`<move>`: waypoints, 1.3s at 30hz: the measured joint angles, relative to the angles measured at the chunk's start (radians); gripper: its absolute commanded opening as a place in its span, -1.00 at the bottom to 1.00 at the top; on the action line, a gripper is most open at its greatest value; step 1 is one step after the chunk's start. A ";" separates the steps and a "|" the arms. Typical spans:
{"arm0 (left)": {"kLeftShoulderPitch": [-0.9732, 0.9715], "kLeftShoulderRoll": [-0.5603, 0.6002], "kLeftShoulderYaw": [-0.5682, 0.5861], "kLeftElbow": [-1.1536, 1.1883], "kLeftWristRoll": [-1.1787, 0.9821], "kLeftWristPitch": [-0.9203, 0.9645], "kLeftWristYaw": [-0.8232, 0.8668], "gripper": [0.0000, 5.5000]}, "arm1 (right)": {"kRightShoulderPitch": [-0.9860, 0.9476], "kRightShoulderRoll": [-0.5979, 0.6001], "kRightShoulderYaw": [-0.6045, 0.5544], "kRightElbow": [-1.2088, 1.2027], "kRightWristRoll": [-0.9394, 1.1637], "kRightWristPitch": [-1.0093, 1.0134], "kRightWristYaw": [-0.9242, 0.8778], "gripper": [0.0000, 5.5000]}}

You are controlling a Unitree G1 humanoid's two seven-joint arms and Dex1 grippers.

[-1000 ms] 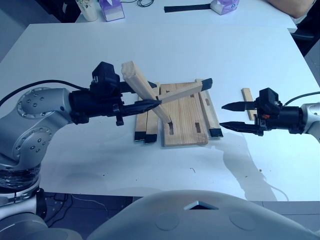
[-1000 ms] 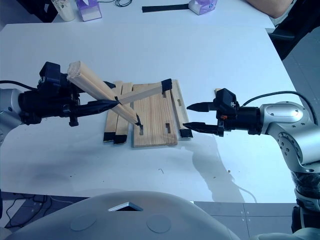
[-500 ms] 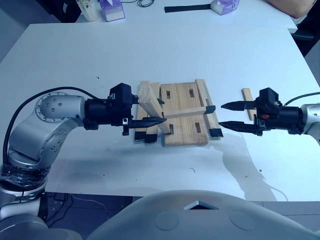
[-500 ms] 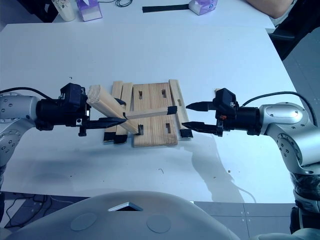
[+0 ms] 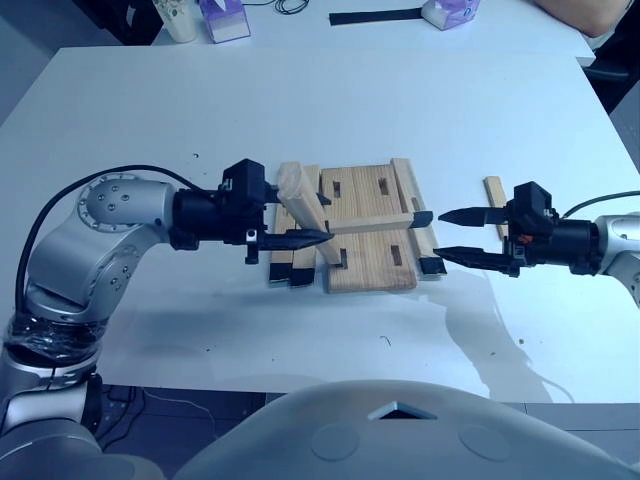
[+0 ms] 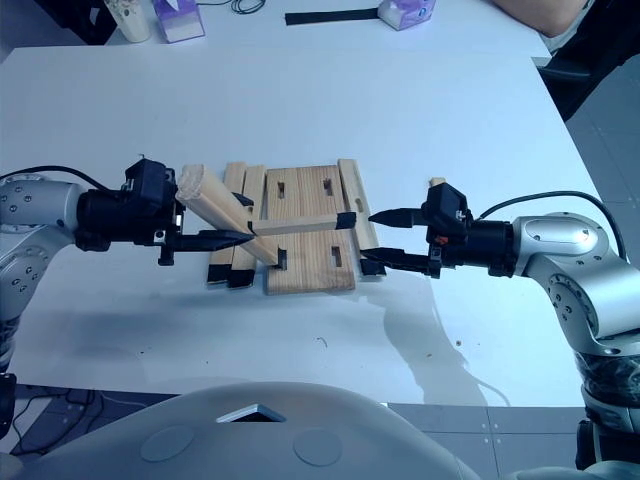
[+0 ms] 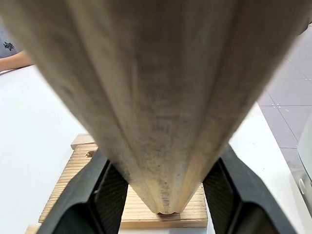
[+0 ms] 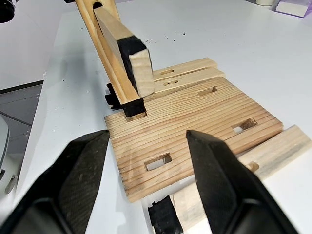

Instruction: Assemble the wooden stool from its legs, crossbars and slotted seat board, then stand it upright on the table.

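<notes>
Clamping the tilted leg (image 5: 298,192), the left gripper (image 5: 318,237) sets its foot at the 8 o'clock slot of the seat board (image 5: 375,262); the right gripper (image 5: 442,233) hangs spread at 3 o'clock. Pushing askew may jam the foot or skid the unheld board.

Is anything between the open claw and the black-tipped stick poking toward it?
No, nothing visible. The right gripper is open, with only air before the black end of the crossbar.
</notes>
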 measured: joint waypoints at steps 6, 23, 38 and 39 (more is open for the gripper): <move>-0.001 -0.001 -0.005 0.004 0.007 -0.012 -0.007 -0.25 | -0.001 0.001 0.008 0.001 0.000 0.000 -0.002 0.05; -0.033 -0.011 -0.006 0.022 0.010 0.024 -0.002 -0.25 | -0.001 0.005 0.010 0.000 0.001 0.000 -0.020 0.05; -0.040 -0.011 -0.004 -0.011 -0.003 0.066 -0.005 -0.25 | 0.015 0.019 0.010 -0.009 0.002 0.000 -0.033 0.05; -0.043 -0.011 -0.004 -0.010 -0.003 0.068 -0.004 -0.25 | 0.015 0.020 0.010 -0.009 0.002 0.000 -0.034 0.05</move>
